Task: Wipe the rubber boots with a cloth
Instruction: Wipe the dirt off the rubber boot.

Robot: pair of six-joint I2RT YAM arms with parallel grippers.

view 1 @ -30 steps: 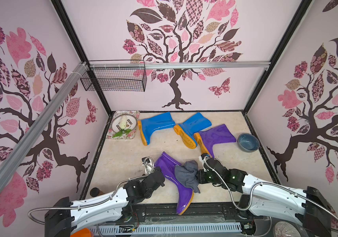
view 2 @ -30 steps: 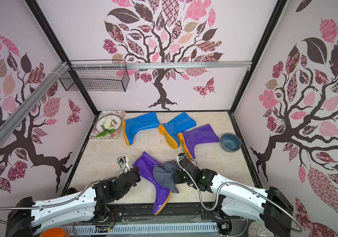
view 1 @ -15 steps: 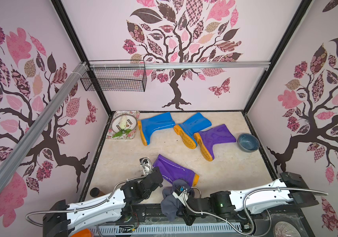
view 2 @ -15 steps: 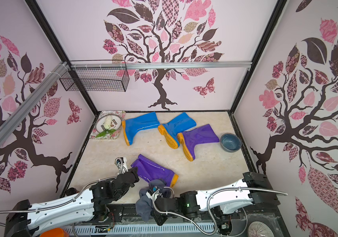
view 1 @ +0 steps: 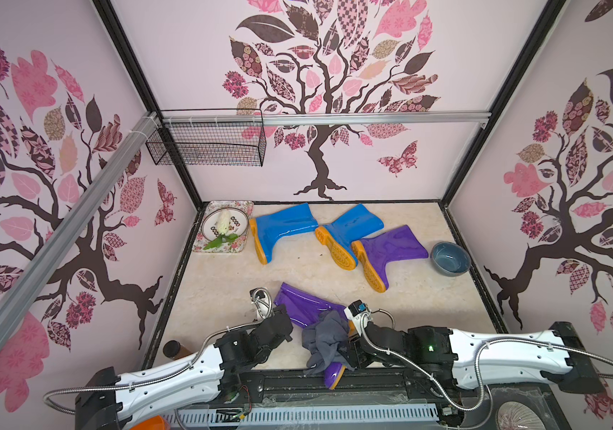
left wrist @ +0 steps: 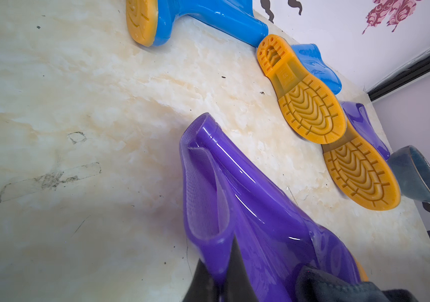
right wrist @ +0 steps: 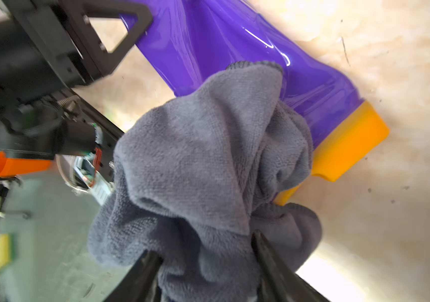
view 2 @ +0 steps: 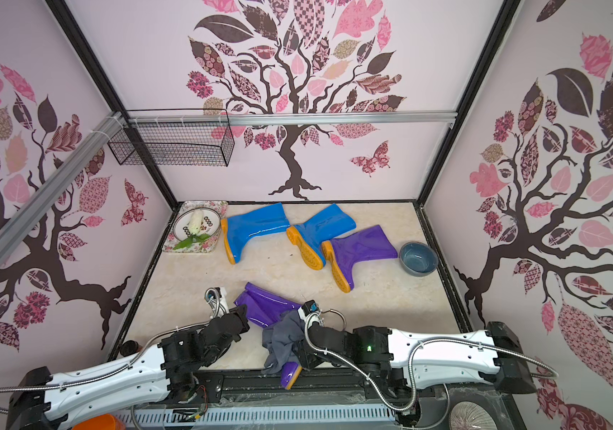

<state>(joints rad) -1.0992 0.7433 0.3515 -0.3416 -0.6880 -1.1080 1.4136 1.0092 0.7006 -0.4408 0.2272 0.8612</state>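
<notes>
A purple rubber boot (view 1: 305, 309) (view 2: 264, 305) lies on its side near the table's front, its toe (view 1: 334, 372) past the front edge. My left gripper (view 1: 279, 316) (left wrist: 219, 277) is shut on the rim of its shaft (left wrist: 208, 235). The grey-blue cloth (view 1: 325, 340) (right wrist: 208, 157) is bunched over the boot's foot and orange heel (right wrist: 349, 141). My right gripper (view 1: 346, 350) (right wrist: 206, 251) has its fingers spread wide, with a fold of cloth lying between them. Two blue boots (view 1: 282, 227) (view 1: 353, 227) and another purple boot (view 1: 390, 249) lie at the back.
A grey-blue bowl (view 1: 450, 258) sits at the right wall. A floral tray (view 1: 241, 208) with a plate stands in the back left corner. A wire basket (view 1: 208, 143) hangs on the wall above it. A small brown object (view 1: 176, 349) stands at the front left.
The right arm has come back from the front edge with the cloth, which now sits on the boot's foot. Its fingers have spread apart. The boot has turned, toe over the edge.
</notes>
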